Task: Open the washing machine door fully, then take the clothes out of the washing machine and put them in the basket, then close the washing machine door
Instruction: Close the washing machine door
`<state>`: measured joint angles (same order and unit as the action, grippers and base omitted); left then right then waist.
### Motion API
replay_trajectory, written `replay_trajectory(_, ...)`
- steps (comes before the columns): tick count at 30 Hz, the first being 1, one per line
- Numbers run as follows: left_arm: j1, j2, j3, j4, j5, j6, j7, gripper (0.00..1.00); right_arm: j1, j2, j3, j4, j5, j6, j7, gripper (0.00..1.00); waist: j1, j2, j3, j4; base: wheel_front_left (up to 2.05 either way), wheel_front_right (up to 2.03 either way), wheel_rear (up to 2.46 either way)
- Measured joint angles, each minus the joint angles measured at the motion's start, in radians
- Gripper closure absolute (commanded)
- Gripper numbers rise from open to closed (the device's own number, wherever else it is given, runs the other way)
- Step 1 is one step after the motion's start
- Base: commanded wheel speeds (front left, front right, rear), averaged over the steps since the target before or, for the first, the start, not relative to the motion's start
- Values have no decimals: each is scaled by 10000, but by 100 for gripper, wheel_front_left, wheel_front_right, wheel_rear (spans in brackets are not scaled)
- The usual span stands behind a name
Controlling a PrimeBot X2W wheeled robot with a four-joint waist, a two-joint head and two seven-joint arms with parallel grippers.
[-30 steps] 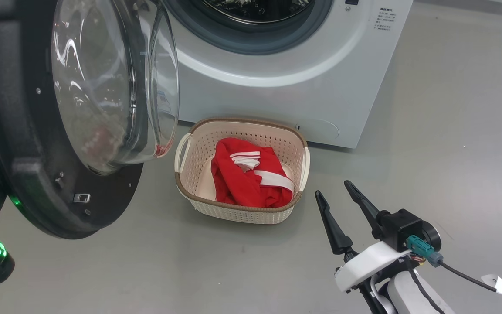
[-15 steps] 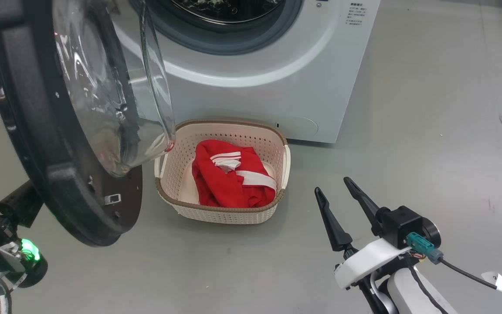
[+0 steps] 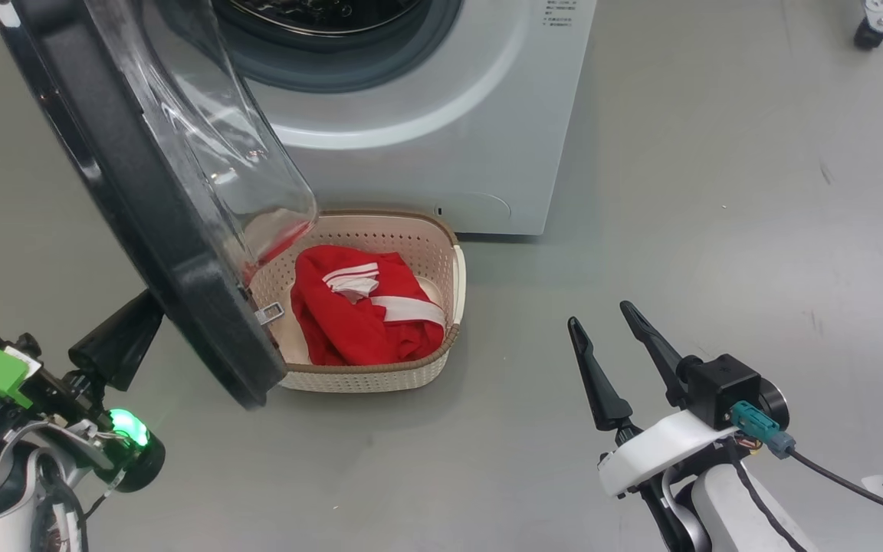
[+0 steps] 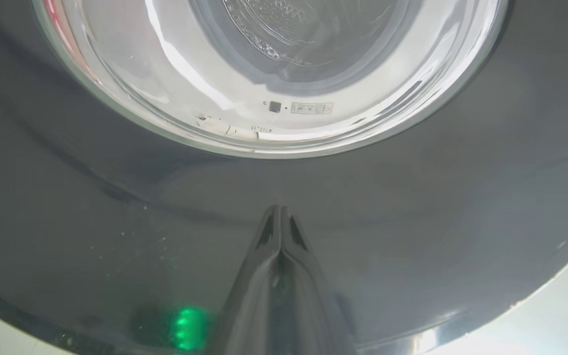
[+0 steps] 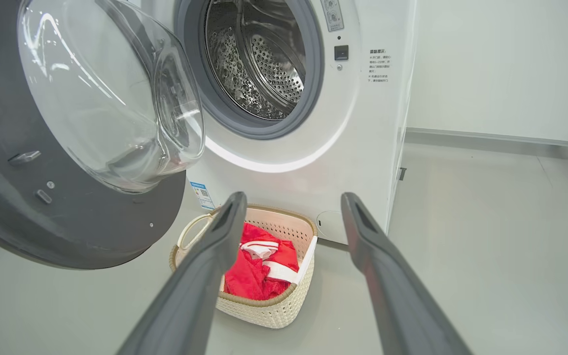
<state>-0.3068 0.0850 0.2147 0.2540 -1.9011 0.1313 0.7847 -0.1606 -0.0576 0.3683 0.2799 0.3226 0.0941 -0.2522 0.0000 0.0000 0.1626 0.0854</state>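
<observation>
The washing machine door (image 3: 142,199) stands partly swung, its black rim and glass bowl hanging over the left side of the basket (image 3: 453,276). The clothes (image 3: 357,322), red with white stripes, lie in the basket in front of the white washing machine (image 3: 426,130). My left gripper (image 3: 152,303) is shut, its tips (image 4: 280,211) pressed against the door's glossy black outer face (image 4: 116,207). My right gripper (image 3: 600,314) is open above the floor to the right of the basket, holding nothing. The right wrist view shows the door (image 5: 67,231), bare steel drum (image 5: 259,64), basket (image 5: 274,310) and clothes (image 5: 249,271).
Grey floor (image 3: 717,230) spreads to the right of the machine and basket. A caster wheel (image 3: 867,31) stands at the far right. A white wall (image 5: 501,64) rises behind the machine. A cable (image 3: 832,475) trails from my right wrist.
The head camera has turned, shifting the picture left. The door has swung toward the machine and now overlaps the basket's left side, with my left gripper following behind it. My right gripper stays open.
</observation>
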Motion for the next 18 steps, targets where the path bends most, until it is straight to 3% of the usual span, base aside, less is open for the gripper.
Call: replay_trajectory(18, -445, -314, -102, -61, -259, 0, -1103, 100, -106, 6, -165, -188, -6, -2, 0, 0, 0, 0, 537, -1826, 0, 0, 0)
